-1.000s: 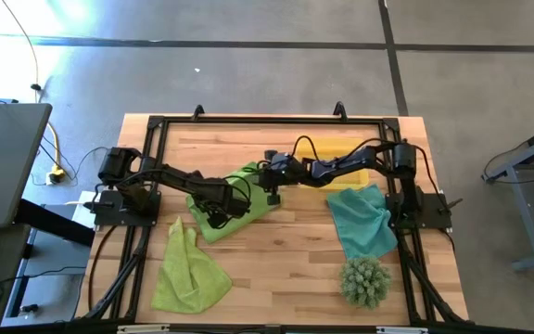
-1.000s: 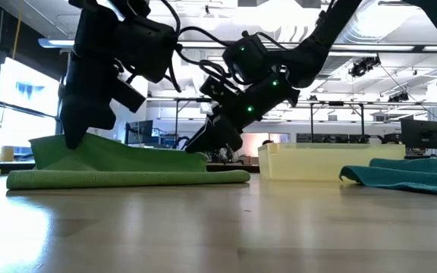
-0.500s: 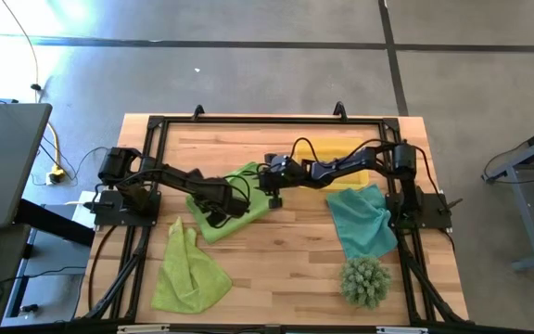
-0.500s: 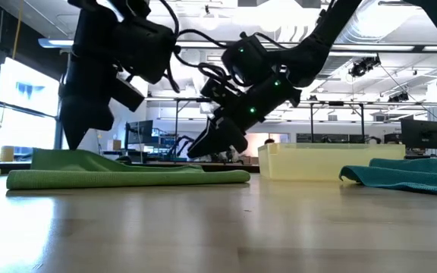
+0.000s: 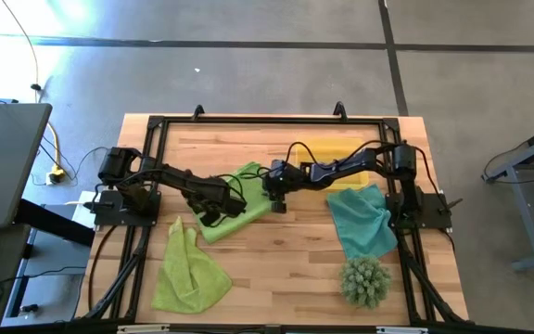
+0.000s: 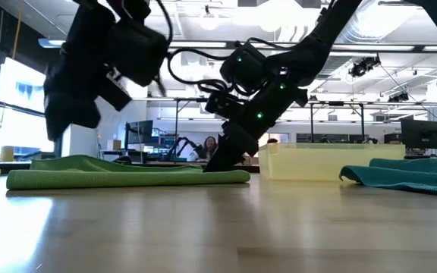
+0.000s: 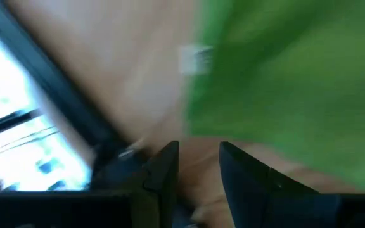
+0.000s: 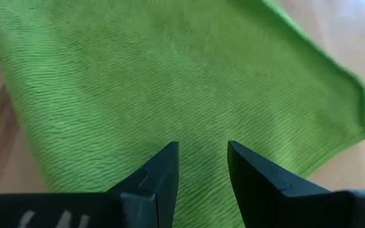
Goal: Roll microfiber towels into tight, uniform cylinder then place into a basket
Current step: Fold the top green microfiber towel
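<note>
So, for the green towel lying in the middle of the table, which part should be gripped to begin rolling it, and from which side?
Probably the free edge of the lime-green towel near the right gripper, approached from above. It lies flat and partly folded on the table, so only a thin edge gives the fingers something to pinch. The left gripper hangs over the opposite edge and could take that side.

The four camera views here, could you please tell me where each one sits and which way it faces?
High view: above, looking straight down on the table, both arms and the basket.
Low view: at table-top height, looking level across at the folded lime-green towel; both arms come in from above.
Left wrist view: on the left arm, past its own open fingers to that towel's edge.
Right wrist view: on the right arm, over its open fingers, close above that towel.
All four share the folded lime-green towel.
</note>
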You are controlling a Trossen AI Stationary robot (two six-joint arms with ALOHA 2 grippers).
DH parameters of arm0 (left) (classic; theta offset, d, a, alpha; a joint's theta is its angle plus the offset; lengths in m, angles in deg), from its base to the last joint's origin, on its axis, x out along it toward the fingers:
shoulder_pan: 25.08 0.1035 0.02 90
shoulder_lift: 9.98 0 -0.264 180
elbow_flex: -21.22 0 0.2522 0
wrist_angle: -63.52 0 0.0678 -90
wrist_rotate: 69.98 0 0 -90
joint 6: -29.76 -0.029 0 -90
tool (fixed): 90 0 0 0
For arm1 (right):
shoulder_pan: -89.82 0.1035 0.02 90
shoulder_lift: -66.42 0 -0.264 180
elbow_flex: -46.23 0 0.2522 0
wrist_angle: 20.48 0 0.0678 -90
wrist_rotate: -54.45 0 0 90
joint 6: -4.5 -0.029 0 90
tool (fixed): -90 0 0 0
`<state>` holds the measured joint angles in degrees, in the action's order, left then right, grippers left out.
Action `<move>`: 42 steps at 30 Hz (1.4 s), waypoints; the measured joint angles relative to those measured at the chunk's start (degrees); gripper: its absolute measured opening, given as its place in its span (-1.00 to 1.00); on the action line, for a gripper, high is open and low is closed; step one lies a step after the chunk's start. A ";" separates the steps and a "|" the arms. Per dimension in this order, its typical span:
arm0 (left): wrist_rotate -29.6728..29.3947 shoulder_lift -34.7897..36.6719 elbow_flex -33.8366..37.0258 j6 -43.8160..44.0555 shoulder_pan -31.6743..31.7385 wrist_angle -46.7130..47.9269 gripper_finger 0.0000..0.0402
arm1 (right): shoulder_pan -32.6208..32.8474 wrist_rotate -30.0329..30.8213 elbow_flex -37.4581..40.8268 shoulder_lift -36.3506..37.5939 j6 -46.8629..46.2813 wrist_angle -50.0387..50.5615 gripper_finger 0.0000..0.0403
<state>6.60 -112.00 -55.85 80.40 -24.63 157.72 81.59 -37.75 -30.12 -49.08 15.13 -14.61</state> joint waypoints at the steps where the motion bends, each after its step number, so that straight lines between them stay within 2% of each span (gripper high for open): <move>1: 1.07 0.00 0.00 -1.52 -0.23 -2.54 -0.49 | 0.11 0.04 0.00 0.00 -0.26 0.21 -0.36; 5: 4.53 0.00 0.00 -6.77 -1.09 -12.90 -0.49 | 0.53 3.59 0.00 0.00 1.82 0.22 -0.36; 10: 5.49 0.00 0.00 -8.81 -2.10 -21.99 -0.49 | -0.09 10.40 0.00 0.00 10.63 -1.76 -0.36; 14: 6.00 0.00 0.00 -8.62 -2.69 -25.60 -0.49 | -1.68 11.06 0.00 0.00 15.02 -4.90 -0.36; 17: 7.23 0.00 0.00 -8.22 -3.33 -26.77 -0.49 | -2.44 11.16 0.00 0.64 13.89 -4.45 -0.36; 21: 7.37 0.00 0.08 -8.28 -4.34 -26.82 -0.49 | -1.20 10.60 -0.08 4.07 5.26 1.82 -0.36; 25: 6.99 0.00 2.45 -9.59 -4.77 -28.21 -0.49 | 1.11 5.87 -0.06 6.23 -2.21 11.49 -0.36; 28: 6.44 0.00 5.09 -10.99 -5.40 -31.72 -0.49 | 3.00 1.89 -0.02 6.06 -5.85 14.88 -0.36; 30: 6.10 0.41 6.90 -11.34 -5.81 -34.92 -0.49 | 4.39 1.44 -0.04 5.31 -6.83 15.43 -0.36; 37: 6.18 0.44 8.79 -8.15 -6.60 -44.30 -0.49 | 7.08 3.53 -0.16 2.88 -5.29 12.88 -0.36; 42: 10.84 0.17 8.83 -7.35 -7.59 -52.69 -0.49 | 5.75 9.31 -0.29 1.90 4.81 11.32 -0.36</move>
<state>17.44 -111.83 -47.02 73.05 -32.22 105.02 87.34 -28.44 -30.41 -47.18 19.94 -3.29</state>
